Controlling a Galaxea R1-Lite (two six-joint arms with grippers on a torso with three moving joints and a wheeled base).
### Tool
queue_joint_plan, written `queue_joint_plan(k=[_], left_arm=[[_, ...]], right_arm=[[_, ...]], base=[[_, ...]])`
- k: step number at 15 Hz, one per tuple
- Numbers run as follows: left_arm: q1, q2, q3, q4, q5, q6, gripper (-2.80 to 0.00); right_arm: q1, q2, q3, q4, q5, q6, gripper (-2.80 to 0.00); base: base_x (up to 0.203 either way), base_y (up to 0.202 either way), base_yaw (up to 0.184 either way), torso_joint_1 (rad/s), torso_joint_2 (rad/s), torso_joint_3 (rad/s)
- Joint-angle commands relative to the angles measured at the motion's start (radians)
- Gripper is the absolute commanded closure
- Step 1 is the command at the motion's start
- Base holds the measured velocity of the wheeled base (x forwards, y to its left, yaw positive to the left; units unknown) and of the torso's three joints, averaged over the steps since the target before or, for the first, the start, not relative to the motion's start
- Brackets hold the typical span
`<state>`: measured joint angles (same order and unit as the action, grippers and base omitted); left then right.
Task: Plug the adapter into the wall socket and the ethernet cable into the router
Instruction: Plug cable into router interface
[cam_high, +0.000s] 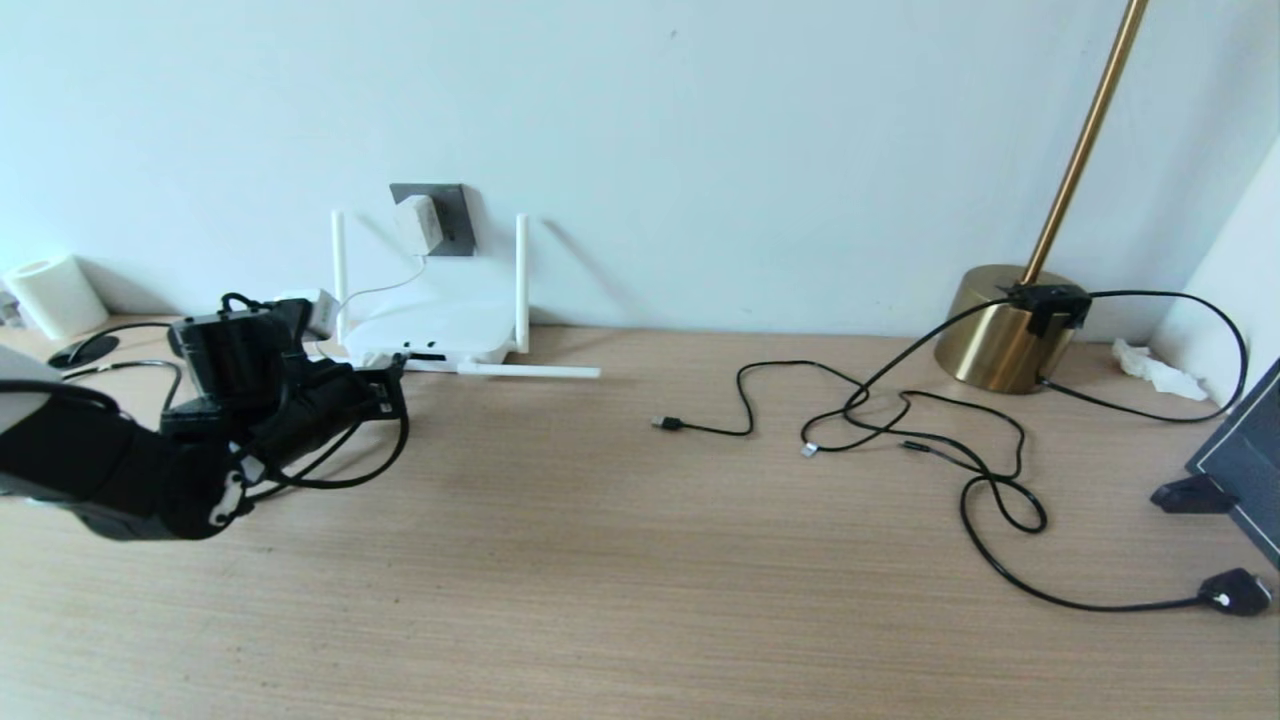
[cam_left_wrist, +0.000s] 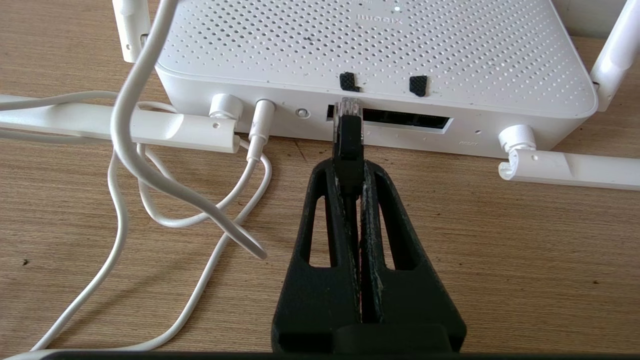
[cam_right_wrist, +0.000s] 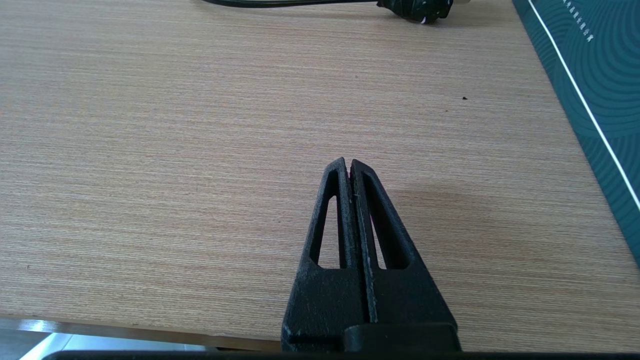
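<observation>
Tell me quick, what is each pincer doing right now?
Left pincer: closed on the ethernet cable, its plug at the router ports.
Right pincer: closed, holding nothing, above the table.

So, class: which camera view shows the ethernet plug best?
The left wrist view: the plug sits at the router port, held in the left claw. The head view hides it behind the arm; the right wrist view misses it.
</observation>
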<state>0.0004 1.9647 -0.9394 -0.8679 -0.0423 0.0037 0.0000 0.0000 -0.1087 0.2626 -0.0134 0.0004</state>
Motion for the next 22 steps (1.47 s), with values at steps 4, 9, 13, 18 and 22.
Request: queue_joint_plan(k=[4, 9, 13, 18, 22], left_arm=[[-0.003, -0.003, -0.001, -0.005, -0.001, 0.000, 0.00], [-0.002, 0.002, 0.001, -0.005, -0.001, -0.001, 0.00], [-0.002, 0.005, 0.002, -0.005, -0.001, -0.001, 0.00], [-0.001, 0.008, 0.005, -0.005, -0.001, -0.001, 0.00], [0.000, 0.011, 0.005, -0.005, -0.001, -0.002, 0.00]], right_arm=[[0.000, 0.000, 0.000, 0.001, 0.000, 0.000, 0.00], [0.000, 0.000, 0.000, 0.001, 0.000, 0.000, 0.00], [0.000, 0.000, 0.000, 0.001, 0.000, 0.000, 0.00], [0.000, 0.000, 0.000, 0.001, 0.000, 0.000, 0.00], [0.000, 0.000, 0.000, 0.001, 0.000, 0.000, 0.00]], base=[[0.000, 0.000, 0.000, 0.000, 0.00, 0.000], [0.000, 0.000, 0.000, 0.000, 0.00, 0.000], [0.000, 0.000, 0.000, 0.000, 0.00, 0.000], [0.000, 0.000, 0.000, 0.000, 0.00, 0.000], [0.000, 0.000, 0.000, 0.000, 0.00, 0.000]])
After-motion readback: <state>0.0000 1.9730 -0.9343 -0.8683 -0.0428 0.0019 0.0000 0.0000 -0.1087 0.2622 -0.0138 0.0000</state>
